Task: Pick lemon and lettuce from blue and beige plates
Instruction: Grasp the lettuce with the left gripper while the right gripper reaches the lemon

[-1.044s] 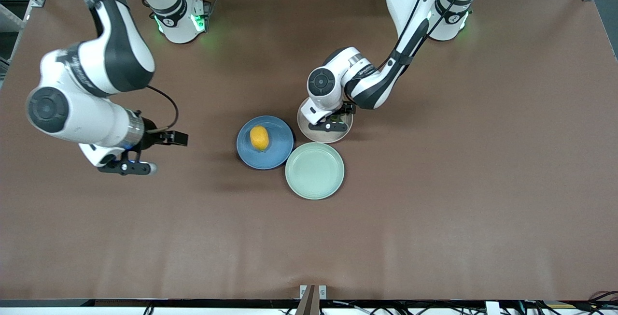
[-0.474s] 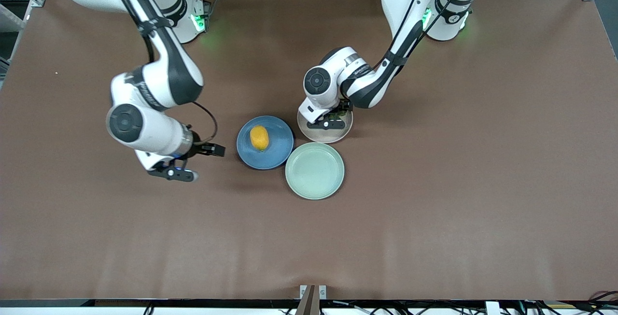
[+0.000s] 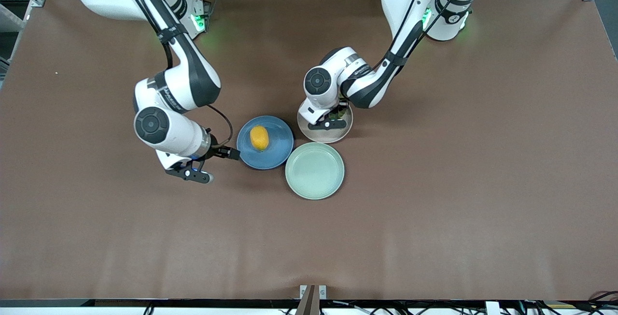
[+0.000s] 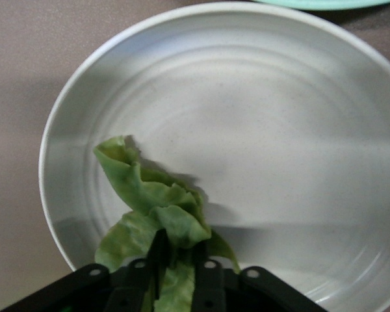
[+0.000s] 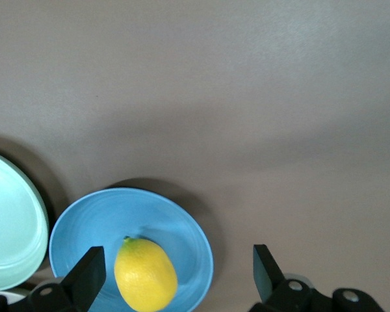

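Observation:
The lemon (image 3: 259, 138) lies on the blue plate (image 3: 276, 153). My right gripper (image 3: 189, 175) is open and empty over the table, beside the blue plate toward the right arm's end. In the right wrist view its gripper (image 5: 175, 263) frames the lemon (image 5: 145, 274) and the blue plate (image 5: 91, 221) below. My left gripper (image 3: 330, 122) is low over the beige plate (image 3: 316, 135). In the left wrist view the left gripper (image 4: 179, 252) is shut on the green lettuce (image 4: 146, 198), whose free end rests on the beige plate (image 4: 279, 130). The wrist hides most of the lettuce in the front view.
An empty mint-green plate (image 3: 314, 170) lies nearer to the front camera, touching both other plates. It also shows in the right wrist view (image 5: 10, 221). Bare brown table surrounds the plates.
My right arm has swung in from the right arm's end of the table to beside the blue plate. My left gripper has stayed at the beige plate with the lettuce.

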